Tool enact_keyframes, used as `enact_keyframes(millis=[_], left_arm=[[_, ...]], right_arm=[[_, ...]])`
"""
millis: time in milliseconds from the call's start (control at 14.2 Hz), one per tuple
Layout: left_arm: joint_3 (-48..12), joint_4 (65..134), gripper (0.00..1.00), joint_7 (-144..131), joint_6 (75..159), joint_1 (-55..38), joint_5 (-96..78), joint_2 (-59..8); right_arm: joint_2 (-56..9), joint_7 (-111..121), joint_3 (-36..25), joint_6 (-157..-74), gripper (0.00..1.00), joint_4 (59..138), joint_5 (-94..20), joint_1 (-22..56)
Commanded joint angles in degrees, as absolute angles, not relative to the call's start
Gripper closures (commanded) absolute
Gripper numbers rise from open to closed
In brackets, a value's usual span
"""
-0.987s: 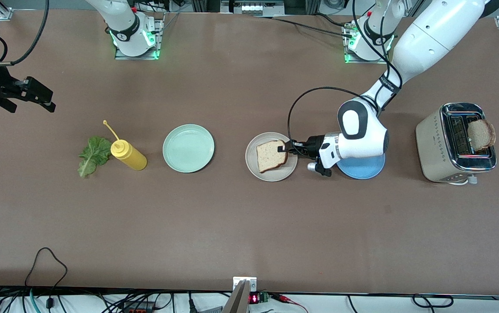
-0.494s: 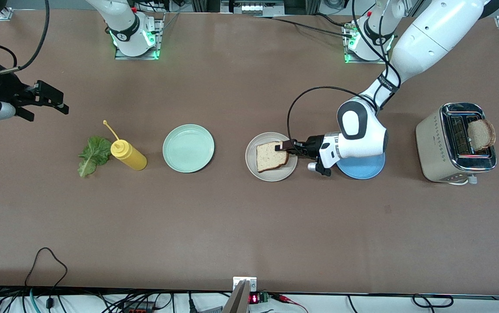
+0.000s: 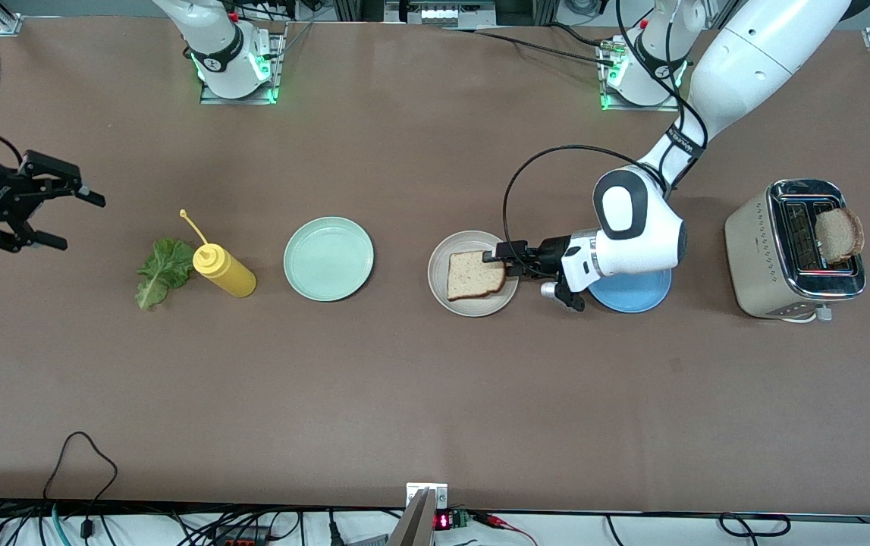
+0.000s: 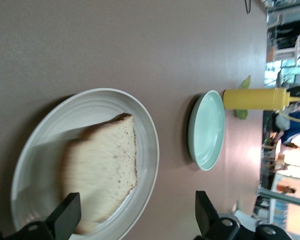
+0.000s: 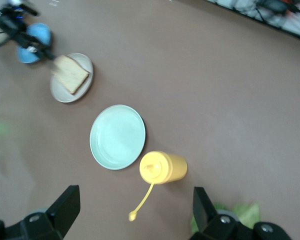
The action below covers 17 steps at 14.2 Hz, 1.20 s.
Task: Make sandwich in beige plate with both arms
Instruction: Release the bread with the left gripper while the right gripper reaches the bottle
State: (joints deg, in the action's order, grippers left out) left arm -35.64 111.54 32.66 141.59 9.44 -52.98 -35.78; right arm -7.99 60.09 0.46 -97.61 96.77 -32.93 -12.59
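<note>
Front view: one bread slice (image 3: 474, 275) is still tilted on the beige plate (image 3: 438, 288), right of centre in the frame.

The left gripper (image 3: 501, 257) sits low at the plate's edge toward the blue plate (image 3: 636, 293), fingers spread wide, holding nothing. The right gripper (image 3: 46, 211) hovers at the frame's left edge over bare desk (image 3: 404, 394), fingers wide and empty. Lettuce leaf (image 3: 161, 271), yellow squeeze bottle (image 3: 224, 271) and mint green plate (image 3: 328, 258) line up left of the beige plate; a second slice (image 3: 840, 234) stands in the toaster (image 3: 768, 250) at the right.
</note>
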Motion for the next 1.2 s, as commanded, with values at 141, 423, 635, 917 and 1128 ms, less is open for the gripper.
enact_keyframes(millis=[141,423,635,917,1128], left_arm=[[-35.2,110.5,0.0,32.8,137.9,11.8,-44.0,-33.5],[-33.9,106.4,0.0,25.2,131.0,11.8,-28.7,-31.3],[-34.0,100.3,0.0,16.2,122.4,11.7,-12.4,-31.0],[-34.0,95.1,0.0,10.6,111.3,11.7,-2.5,-30.9],[-33.9,91.0,0.0,7.4,102.3,12.5,6.5,-30.9]], right_arm=[[-17.6,85.1,1.2,-96.2,0.0,96.6,-46.6,-18.2],[-25.1,103.2,1.2,-92.3,0.0,96.9,-54.8,-21.6],[-30.6,114.8,1.2,-90.0,0.0,97.8,-58.8,-23.5],[-35.6,128.1,1.2,-89.6,0.0,101.1,-62.9,-24.8],[-38.2,136.3,1.2,-89.7,0.0,106.3,-67.1,-24.7]])
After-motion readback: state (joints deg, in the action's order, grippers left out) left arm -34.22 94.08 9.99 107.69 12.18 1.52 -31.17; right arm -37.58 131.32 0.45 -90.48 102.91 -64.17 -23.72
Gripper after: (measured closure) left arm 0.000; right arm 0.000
